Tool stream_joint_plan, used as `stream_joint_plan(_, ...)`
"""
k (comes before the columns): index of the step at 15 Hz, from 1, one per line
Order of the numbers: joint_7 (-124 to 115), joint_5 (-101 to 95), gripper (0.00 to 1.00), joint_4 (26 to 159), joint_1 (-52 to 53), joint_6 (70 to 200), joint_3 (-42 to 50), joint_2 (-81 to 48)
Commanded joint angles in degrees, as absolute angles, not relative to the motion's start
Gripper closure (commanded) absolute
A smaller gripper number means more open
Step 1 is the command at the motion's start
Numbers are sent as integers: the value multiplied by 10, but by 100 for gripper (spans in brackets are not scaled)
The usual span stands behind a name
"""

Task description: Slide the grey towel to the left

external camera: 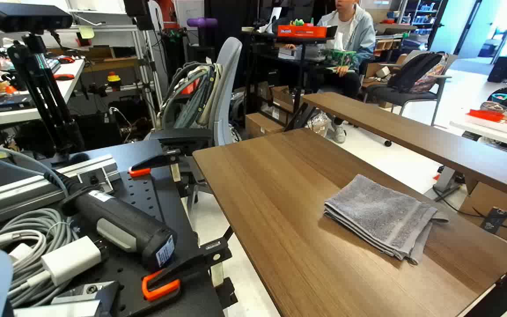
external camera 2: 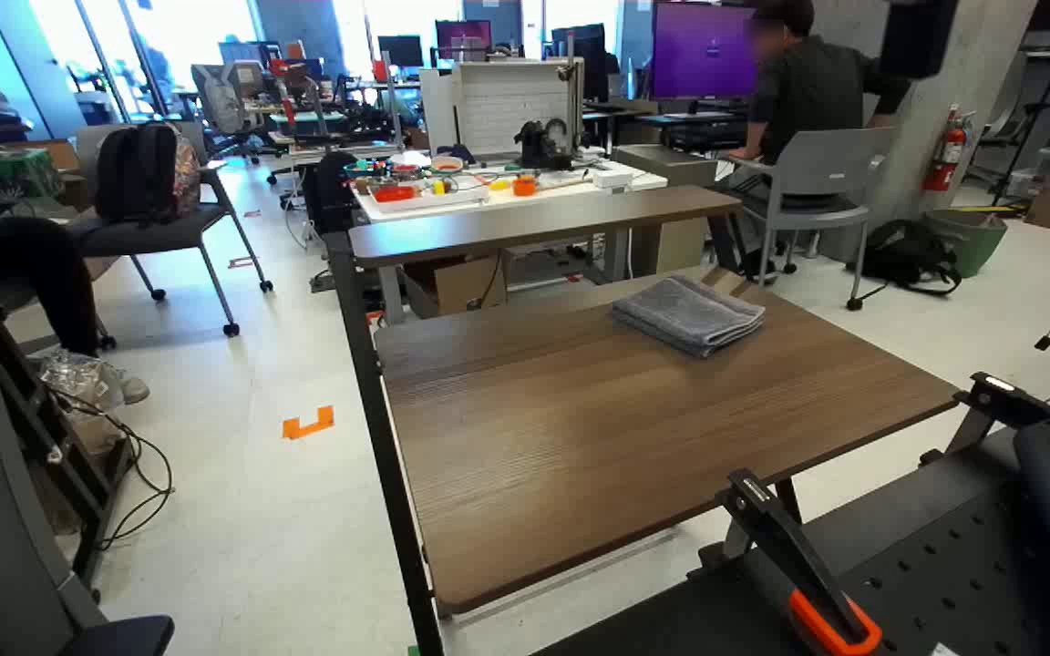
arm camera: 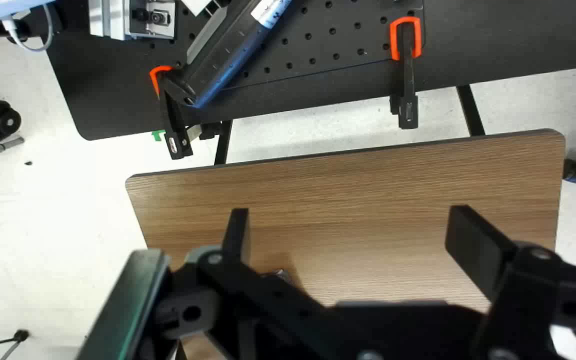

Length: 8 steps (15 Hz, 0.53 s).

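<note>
The grey towel (external camera: 381, 215) lies folded and flat, with layered edges, on a brown wooden table (external camera: 275, 193). It also shows in an exterior view (external camera 2: 689, 314), near the table edge farthest from the black workbench. In the wrist view my gripper (arm camera: 349, 215) is open, its two fingers wide apart with only bare wood seen between them. A small dark scrap with a shadow, perhaps a corner of the towel (arm camera: 283, 275), peeks out above the left finger's linkage; the rest there is hidden behind the gripper. The gripper is apart from the towel, above the table.
A black perforated workbench (external camera 2: 935, 556) adjoins the table, with orange-tipped clamps (external camera: 161, 286) jutting out at its edge. A raised wooden shelf (external camera: 412, 127) runs along the table's far side. A black post (external camera 2: 379, 437) stands at one end. A grey chair (external camera: 225, 88) is beside the table.
</note>
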<state>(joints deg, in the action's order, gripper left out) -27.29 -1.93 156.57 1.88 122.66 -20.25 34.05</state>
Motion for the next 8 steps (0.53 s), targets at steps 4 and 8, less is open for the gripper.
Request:
stream_joint_plan(4,-276,-23,0,1560,27,1245,-186,326)
stream_joint_plan(8,-285,-30,0,1520,0,1329,-173,252)
